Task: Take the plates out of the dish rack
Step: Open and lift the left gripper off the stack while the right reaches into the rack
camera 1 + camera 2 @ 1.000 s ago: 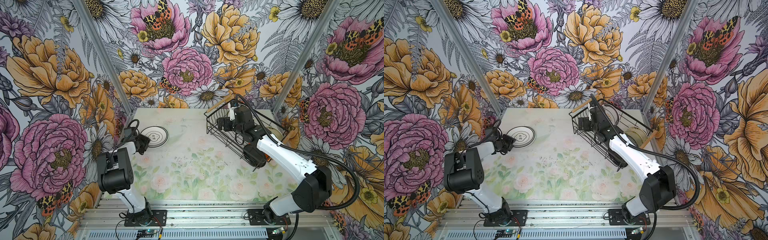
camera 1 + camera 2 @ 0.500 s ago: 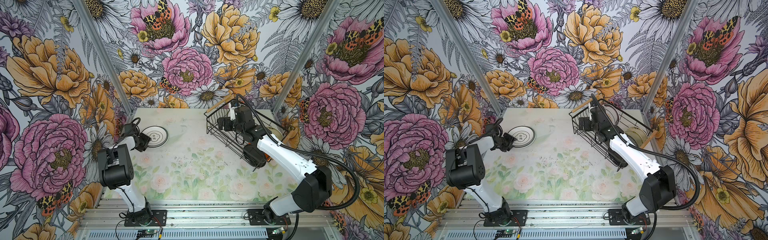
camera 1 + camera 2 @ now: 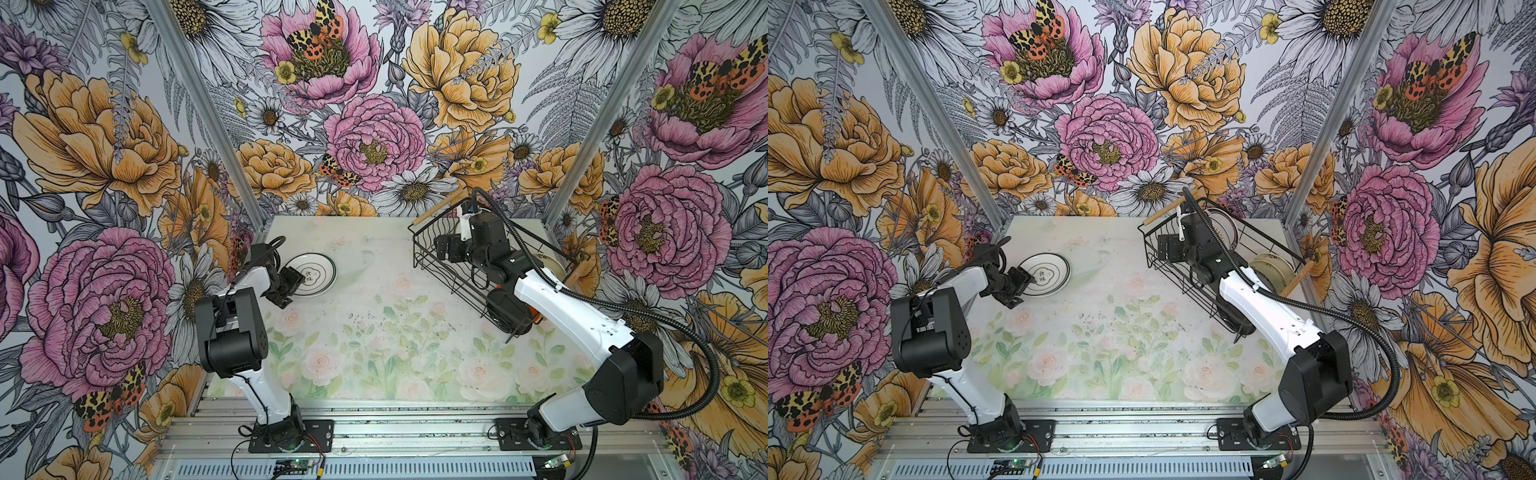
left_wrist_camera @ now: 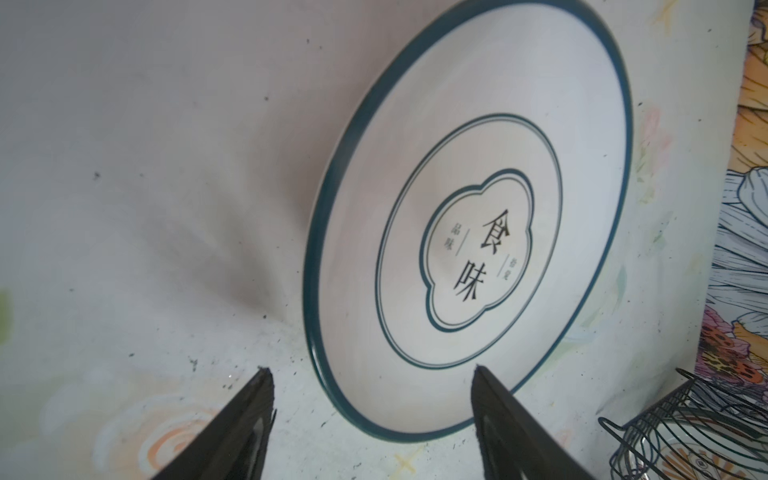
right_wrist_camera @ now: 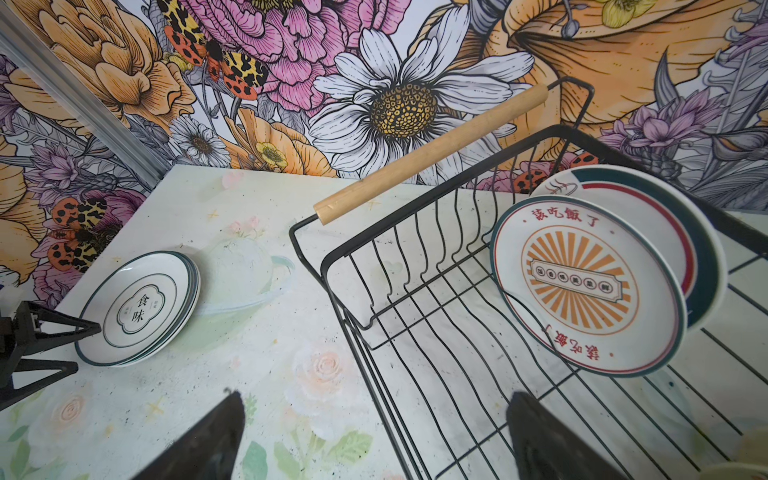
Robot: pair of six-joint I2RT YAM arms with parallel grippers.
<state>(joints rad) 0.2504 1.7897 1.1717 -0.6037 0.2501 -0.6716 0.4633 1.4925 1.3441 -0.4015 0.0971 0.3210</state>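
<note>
Left wrist view showed the left gripper with its jaws apart on either side of the edge of a white plate, clamping nothing. That plate lay flat on top of a small stack at the far left of the table, already out of the rack. I judged the set-down step to be finishing on that side.

At the far right, the right gripper hung over the dish rack, jaws wide apart and empty. An orange-sunburst plate stood on edge in the rack, tilted back against a plate with red and teal bands. More plates sat toward the near end, a cream one and a black one.

The next move probably called for closing on the sunburst plate's upper rim and lifting it straight out of its slot, without dragging the plate behind it.

The plates looked like glazed ceramic, smooth and glossy with thin rims, so likely slippery in a pinch. The rack was thin black wire with wavy dividers, and its handle was a round rod of pale wood. The table's floral print was flecked with dark grit.
</note>
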